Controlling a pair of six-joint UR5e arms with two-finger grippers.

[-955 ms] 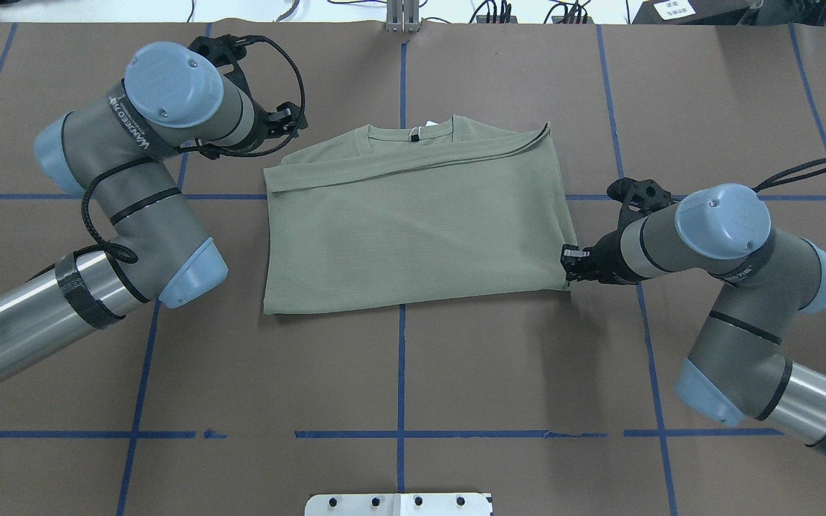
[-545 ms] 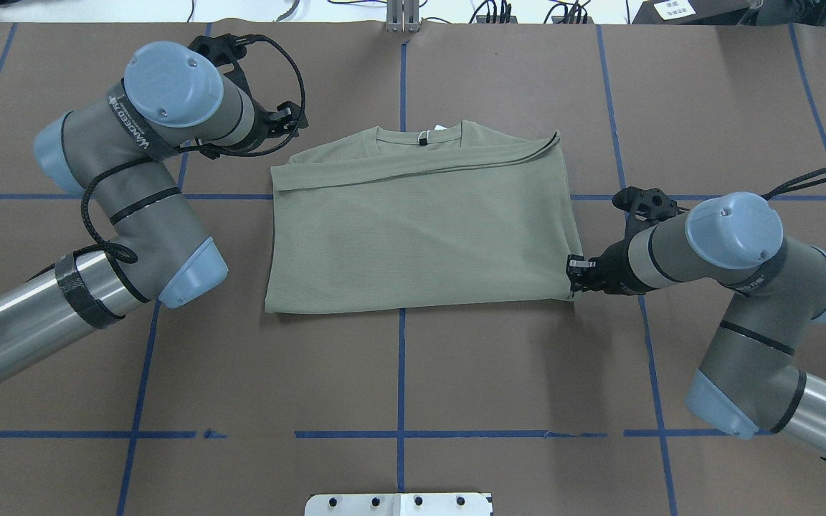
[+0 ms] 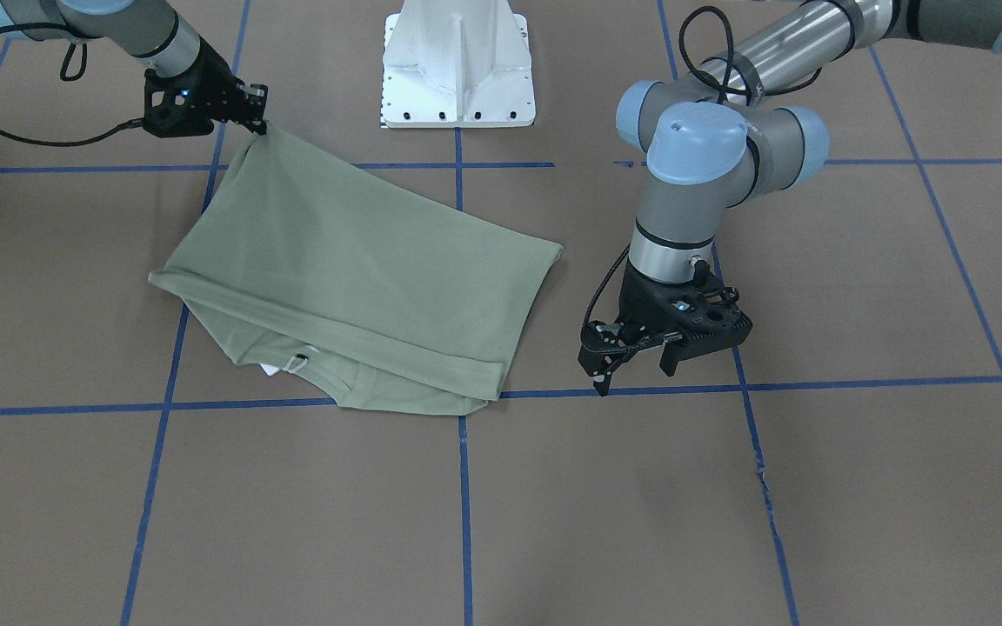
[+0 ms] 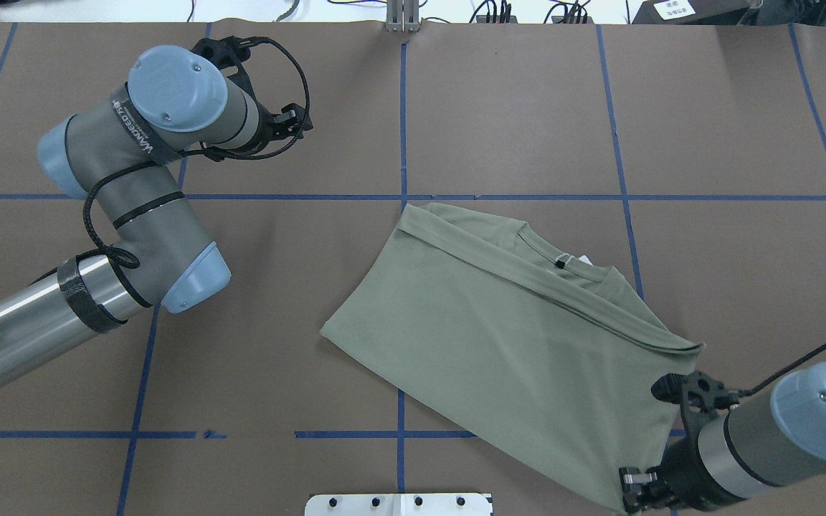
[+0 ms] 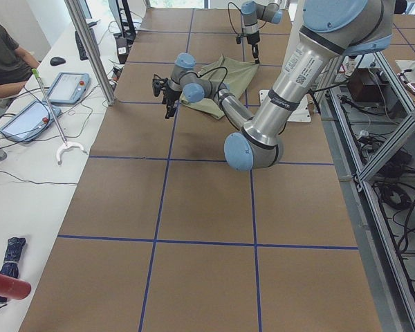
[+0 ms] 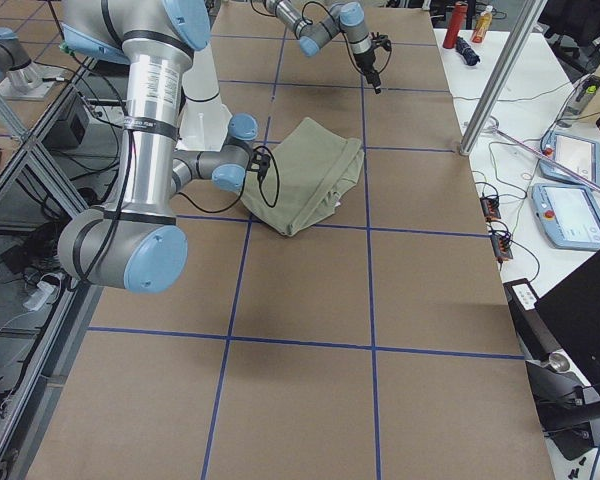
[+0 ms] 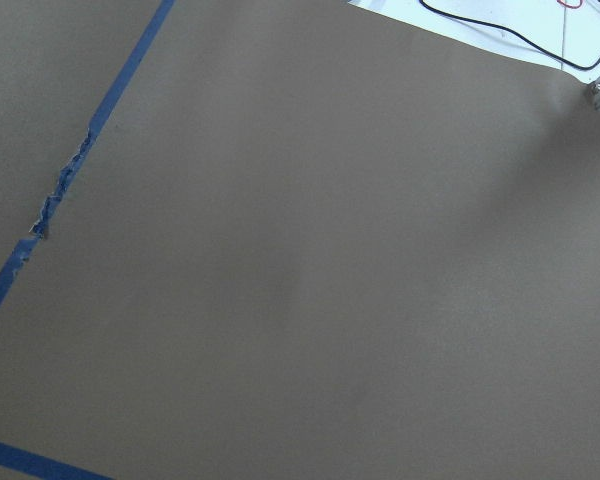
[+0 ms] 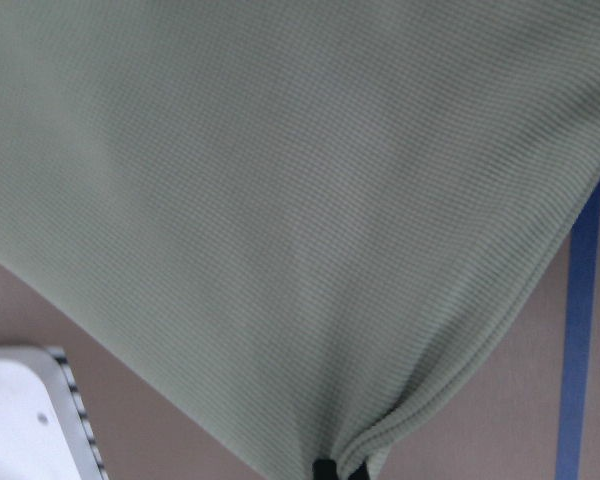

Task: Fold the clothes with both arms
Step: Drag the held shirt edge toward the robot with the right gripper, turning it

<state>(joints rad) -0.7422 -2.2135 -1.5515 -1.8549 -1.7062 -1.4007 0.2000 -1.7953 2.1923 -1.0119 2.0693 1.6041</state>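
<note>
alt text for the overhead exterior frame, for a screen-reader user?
The right gripper pinches one corner of a folded sage-green shirt at lower right. The shirt lies skewed on a brown table marked with blue tape lines. The left gripper is at upper left, well clear of the shirt.

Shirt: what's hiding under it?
The brown table and blue tape lines run beneath the shirt. A white tag peeks out at the neck. The rest underneath is covered. The right claw pinches one corner.
</note>
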